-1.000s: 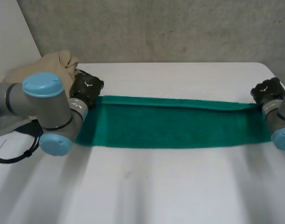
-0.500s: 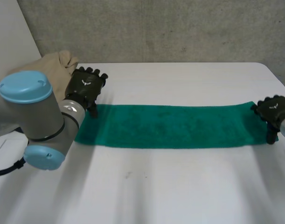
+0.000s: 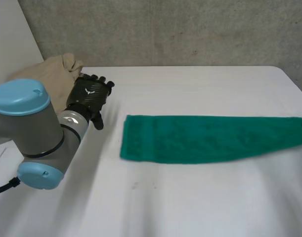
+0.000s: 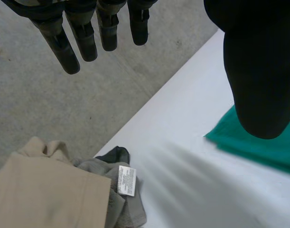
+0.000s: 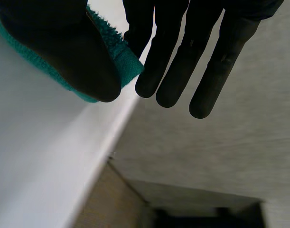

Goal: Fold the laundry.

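One long green terry towel point(image 3: 205, 138) looks soft and limp, best gripped at corners; right hand point(image 5: 50, 42) pinches its end, left hand point(image 3: 91, 94) spread open beside it.

Place: this is looking like a robotics lab or test cell.
Backdrop: a bare grey concrete wall point(image 3: 190, 29) is running behind a plain white counter point(image 3: 190, 207).
Machine: a grey-jointed robot arm with light-blue caps point(image 3: 37, 133) is reaching over the counter.
Test pieces: a long green terry towel point(image 3: 200, 138) and a heap of beige and grey cloth point(image 3: 49, 71) are lying on it.
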You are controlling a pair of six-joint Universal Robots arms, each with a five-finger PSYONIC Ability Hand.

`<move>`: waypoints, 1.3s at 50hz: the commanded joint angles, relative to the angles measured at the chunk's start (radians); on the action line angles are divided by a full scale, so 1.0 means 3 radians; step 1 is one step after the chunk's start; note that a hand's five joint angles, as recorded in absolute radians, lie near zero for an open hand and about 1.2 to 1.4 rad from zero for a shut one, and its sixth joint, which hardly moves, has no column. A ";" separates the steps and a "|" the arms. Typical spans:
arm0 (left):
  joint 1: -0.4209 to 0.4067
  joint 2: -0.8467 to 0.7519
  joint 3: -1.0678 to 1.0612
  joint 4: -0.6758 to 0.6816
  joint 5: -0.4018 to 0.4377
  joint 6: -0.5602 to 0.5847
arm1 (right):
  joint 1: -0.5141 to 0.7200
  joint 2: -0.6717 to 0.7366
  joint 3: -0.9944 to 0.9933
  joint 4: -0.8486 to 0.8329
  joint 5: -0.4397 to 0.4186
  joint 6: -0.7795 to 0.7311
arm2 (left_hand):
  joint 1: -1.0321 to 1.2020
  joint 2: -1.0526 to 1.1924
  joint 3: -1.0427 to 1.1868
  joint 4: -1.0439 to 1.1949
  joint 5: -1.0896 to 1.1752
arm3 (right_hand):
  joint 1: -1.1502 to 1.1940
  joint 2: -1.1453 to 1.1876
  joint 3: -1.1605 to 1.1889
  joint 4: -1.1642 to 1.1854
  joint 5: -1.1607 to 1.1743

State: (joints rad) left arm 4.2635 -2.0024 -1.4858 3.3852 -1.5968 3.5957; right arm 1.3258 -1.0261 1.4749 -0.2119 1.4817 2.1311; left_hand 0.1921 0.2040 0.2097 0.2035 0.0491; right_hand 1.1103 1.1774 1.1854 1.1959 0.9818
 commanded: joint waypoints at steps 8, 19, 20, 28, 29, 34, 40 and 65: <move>0.0019 0.0171 -0.0191 0.0001 0.0000 -0.0005 | 0.1878 -0.0272 -0.0023 -0.0653 -0.0950 0.0146 | -0.0058 -0.0098 -0.0117 -0.0097 -0.0164 | 0.0953 0.0729 0.0703 0.0668 0.0800; 0.0019 0.0166 -0.0299 0.0006 0.0000 -0.0005 | 0.3133 0.0607 -0.0365 -0.0853 -0.1237 0.0152 | -0.0058 -0.0098 -0.0117 -0.0097 -0.0164 | 0.0953 0.0729 0.0703 0.0668 0.0800; 0.0014 0.0160 -0.0294 0.0006 0.0000 -0.0010 | 0.3143 0.0689 -0.0401 -0.0828 -0.1181 0.0157 | -0.0058 -0.0098 -0.0117 -0.0097 -0.0164 | 0.0899 0.0675 0.0648 0.0613 0.0745; -0.0017 0.0135 -0.0237 0.0006 0.0005 -0.0010 | 0.3016 0.0369 -0.0197 -0.0762 -0.0568 0.0652 | -0.0058 -0.0098 -0.0117 -0.0097 -0.0164 | -0.3119 -0.3343 -0.3370 -0.3405 -0.3273; -0.0022 0.0140 -0.0227 0.0006 0.0005 -0.0010 | 0.2929 0.0271 -0.0156 -0.0721 -0.0506 0.0775 | -0.0058 -0.0098 -0.0117 -0.0097 -0.0164 | -0.3119 -0.3343 -0.3370 -0.3405 -0.3273; -0.0140 0.0135 -0.0130 0.0052 0.0005 -0.0010 | 0.2351 -0.0271 0.0125 -0.0128 -0.0444 0.1527 | -0.0058 -0.0098 -0.0117 -0.0097 -0.0164 | -0.3119 -0.3343 -0.3370 -0.3405 -0.3273; -0.0222 0.0135 -0.0099 0.0098 0.0005 -0.0010 | 0.1937 -0.0297 0.0539 0.0256 -0.0547 0.1472 | -0.0058 -0.0098 -0.0117 -0.0097 -0.0164 | -0.3119 -0.3343 -0.3370 -0.3405 -0.3273; -0.0242 0.0145 -0.0176 0.0073 -0.0031 -0.0036 | 0.3030 0.0234 -0.0130 -0.0316 -0.0883 0.0781 | -0.0058 -0.0098 -0.0117 -0.0097 -0.0164 | 0.0953 0.0729 0.0703 0.0668 0.0800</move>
State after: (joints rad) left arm 4.1860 -1.9607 -1.5288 3.4134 -1.6013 3.5921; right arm 2.0710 -1.0654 1.4921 -0.3009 1.3767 2.3440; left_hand 0.1921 0.2040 0.2097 0.2035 0.0491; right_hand 1.0528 1.1738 1.1859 1.1965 0.9871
